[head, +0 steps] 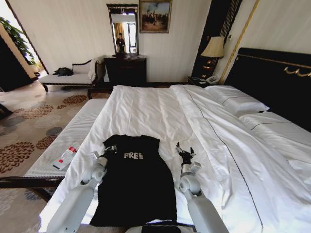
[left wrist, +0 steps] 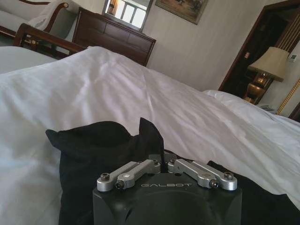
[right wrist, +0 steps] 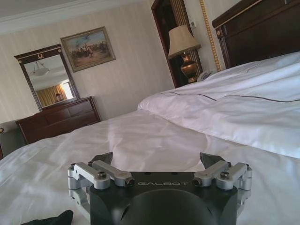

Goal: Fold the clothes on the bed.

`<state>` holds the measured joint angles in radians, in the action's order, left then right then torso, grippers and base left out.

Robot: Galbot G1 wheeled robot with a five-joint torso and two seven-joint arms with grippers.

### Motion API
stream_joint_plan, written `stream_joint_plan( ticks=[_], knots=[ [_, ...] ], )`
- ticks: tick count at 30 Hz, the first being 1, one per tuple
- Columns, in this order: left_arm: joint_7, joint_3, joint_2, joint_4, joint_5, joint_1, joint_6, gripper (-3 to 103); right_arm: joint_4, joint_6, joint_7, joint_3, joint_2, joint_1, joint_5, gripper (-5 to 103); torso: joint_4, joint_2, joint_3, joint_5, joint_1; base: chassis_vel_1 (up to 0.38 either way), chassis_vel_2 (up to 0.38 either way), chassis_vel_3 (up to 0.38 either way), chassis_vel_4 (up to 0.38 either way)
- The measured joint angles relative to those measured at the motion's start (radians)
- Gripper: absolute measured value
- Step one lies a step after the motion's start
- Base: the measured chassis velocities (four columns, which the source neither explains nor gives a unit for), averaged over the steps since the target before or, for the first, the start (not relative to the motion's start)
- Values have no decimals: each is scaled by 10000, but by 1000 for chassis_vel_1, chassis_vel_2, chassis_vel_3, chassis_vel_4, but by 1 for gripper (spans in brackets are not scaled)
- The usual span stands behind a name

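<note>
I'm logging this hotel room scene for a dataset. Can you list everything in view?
T-shirt: one, black, white "FREE" lettering, on the bed's near end.
Bed: one, white linen, dark headboard.
Pillows: two, white, by the headboard.
Bench: one, pale, along the bed's left side.
Packet: one, white and red, on the bench.
Chaise: one, pale, far left.
Dresser: one, dark, under the mirror.
Painting: one, on the wall.
Lamp: one, cream shade.
Left pincer: shut on T-shirt.
Right pincer: open, over the sheet.
</note>
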<state>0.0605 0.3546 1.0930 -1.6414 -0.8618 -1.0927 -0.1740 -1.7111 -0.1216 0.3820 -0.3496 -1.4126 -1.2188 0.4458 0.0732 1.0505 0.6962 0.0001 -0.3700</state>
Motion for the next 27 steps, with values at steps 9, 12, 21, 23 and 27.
stream_joint_plan(
  ticks=[9, 12, 21, 23, 27],
  knots=[
    [16, 82, -26, -516, -286, -391, -80, 7, 116, -33, 0, 52, -19, 66, -20, 100, -1, 0, 0, -1, 0, 0, 0, 0, 0],
    [2, 403, -91, -1068, -828, -657, -251, 18, 138, -45, 0, 51, -19, 61, -24, 100, -1, 0, 0, -1, 0, 0, 0, 0, 0],
    [12, 1524, -184, -1218, -2865, -507, -533, 50, 136, -75, -2, 47, -12, 4, -27, 100, -2, 0, 0, -1, 0, 0, 0, 0, 0],
    [210, 1609, -183, -796, -3023, -227, -614, 61, 116, -79, -3, 46, -9, -25, -28, 100, -2, 0, 0, -2, 0, 0, 0, 0, 0],
    [951, 1485, -187, 691, -2870, 641, -955, 72, 48, -88, -5, 46, -2, -96, -38, 100, 0, 0, 0, -3, -1, 0, 0, 0, 0]
  ],
)
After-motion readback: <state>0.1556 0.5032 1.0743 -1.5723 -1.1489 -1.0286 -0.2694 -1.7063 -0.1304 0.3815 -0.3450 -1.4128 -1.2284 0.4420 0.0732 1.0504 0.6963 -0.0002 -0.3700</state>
